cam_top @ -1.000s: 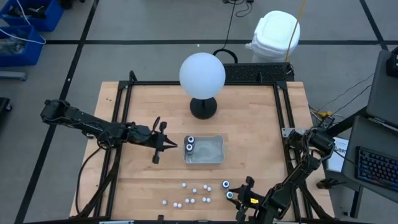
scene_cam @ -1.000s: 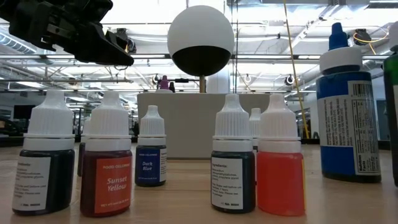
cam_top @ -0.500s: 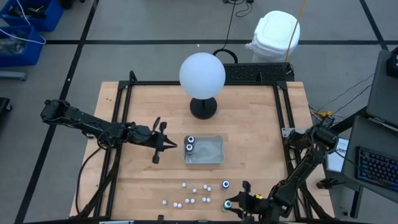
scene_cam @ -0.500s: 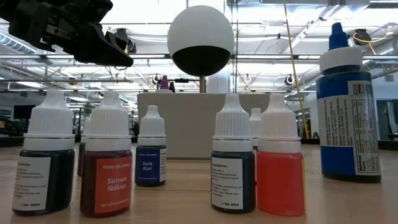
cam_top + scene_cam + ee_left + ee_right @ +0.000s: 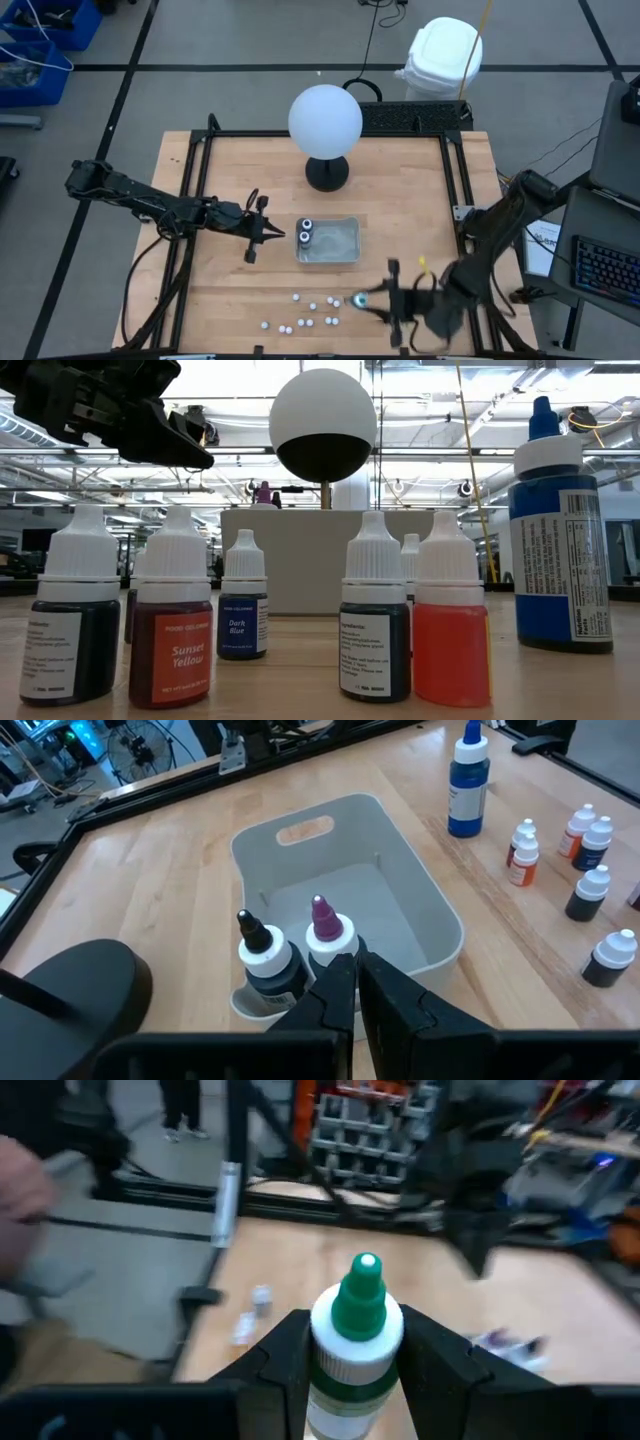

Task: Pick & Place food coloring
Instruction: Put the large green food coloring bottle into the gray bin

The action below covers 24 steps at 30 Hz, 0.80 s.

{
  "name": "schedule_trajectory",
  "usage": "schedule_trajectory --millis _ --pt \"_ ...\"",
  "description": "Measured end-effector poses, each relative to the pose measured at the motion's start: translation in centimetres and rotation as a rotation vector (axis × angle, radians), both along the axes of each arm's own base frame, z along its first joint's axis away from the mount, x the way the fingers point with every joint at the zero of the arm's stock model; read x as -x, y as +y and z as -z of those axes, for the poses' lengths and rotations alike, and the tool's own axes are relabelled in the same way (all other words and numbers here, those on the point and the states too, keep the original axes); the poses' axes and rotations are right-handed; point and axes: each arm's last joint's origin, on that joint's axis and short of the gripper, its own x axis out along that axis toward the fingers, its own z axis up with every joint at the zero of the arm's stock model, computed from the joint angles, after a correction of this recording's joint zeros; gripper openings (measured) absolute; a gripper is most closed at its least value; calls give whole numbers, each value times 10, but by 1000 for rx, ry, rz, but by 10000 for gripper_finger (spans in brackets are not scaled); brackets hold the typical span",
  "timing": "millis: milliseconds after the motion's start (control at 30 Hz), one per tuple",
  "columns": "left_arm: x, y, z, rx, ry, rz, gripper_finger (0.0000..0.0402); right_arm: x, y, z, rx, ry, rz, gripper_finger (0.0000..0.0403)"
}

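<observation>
At the table's near edge, the right gripper has its fingers closed on a green-tipped bottle standing upright between them. The grey tray, with two larger bottles inside, lies toward eleven o'clock from it. The left gripper, jaws together and empty, waits just beside the tray at nine o'clock.

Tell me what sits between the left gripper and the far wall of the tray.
In the left wrist view, two bottles stand in the tray just ahead of the left gripper; beyond them the tray floor is bare.
</observation>
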Motion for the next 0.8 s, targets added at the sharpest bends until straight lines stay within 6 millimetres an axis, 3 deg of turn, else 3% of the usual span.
schedule_trajectory --millis 167,400,567,800 --pt "0 0 0 -4 0 -5 26 -21 -51 -11 80 56 73 115" --pt "0 1 1 -14 5 -24 26 -55 -108 -1 115 151 165 115" --pt "0 1 1 -14 4 -24 26 -69 -122 7 129 179 121 115" --pt "0 1 0 -19 1 -22 26 -73 -127 5 143 158 108 115"
